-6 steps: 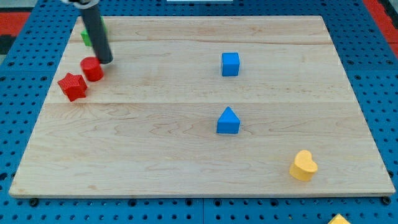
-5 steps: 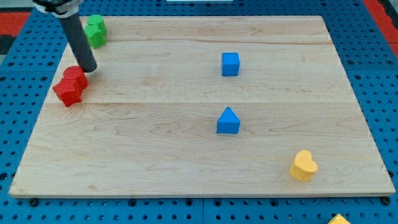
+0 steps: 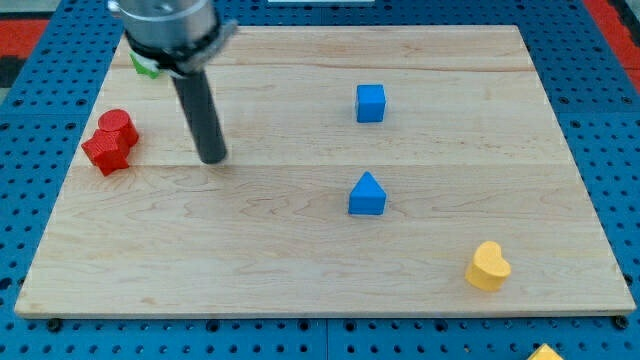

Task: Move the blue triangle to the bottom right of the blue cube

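The blue triangle (image 3: 367, 194) lies near the middle of the wooden board (image 3: 300, 260). The blue cube (image 3: 370, 103) sits straight above it toward the view's top, well apart from it. My tip (image 3: 212, 158) rests on the board far to the left of both blue blocks, about level between them. It touches no block.
A red cylinder (image 3: 118, 124) and a red star-shaped block (image 3: 106, 152) sit touching near the board's left edge. A green block (image 3: 143, 66) is partly hidden behind the rod at the top left. A yellow heart (image 3: 488, 267) lies at the bottom right. Another yellow piece (image 3: 546, 352) lies off the board.
My tip moved from beside the red blocks at the left to the right and down, away from them. The red cylinder and star were pushed slightly left. The blue blocks have not moved.
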You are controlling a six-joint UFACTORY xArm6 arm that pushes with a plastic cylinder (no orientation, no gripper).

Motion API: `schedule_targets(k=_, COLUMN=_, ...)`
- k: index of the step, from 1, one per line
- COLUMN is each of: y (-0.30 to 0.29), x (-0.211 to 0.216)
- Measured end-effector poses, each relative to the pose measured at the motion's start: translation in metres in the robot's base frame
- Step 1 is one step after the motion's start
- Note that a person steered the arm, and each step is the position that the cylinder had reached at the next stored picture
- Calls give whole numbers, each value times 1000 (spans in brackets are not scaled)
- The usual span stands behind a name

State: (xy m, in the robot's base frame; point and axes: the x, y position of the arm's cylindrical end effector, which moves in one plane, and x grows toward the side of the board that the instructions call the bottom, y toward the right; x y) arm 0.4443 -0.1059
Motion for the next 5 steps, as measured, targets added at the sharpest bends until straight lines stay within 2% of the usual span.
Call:
schedule_targets(k=1, y=47, x=20)
schedule_targets(k=2, y=53, x=53)
schedule_targets(k=4, y=61, x=66)
schedule_targets(k=5, y=112, x=41)
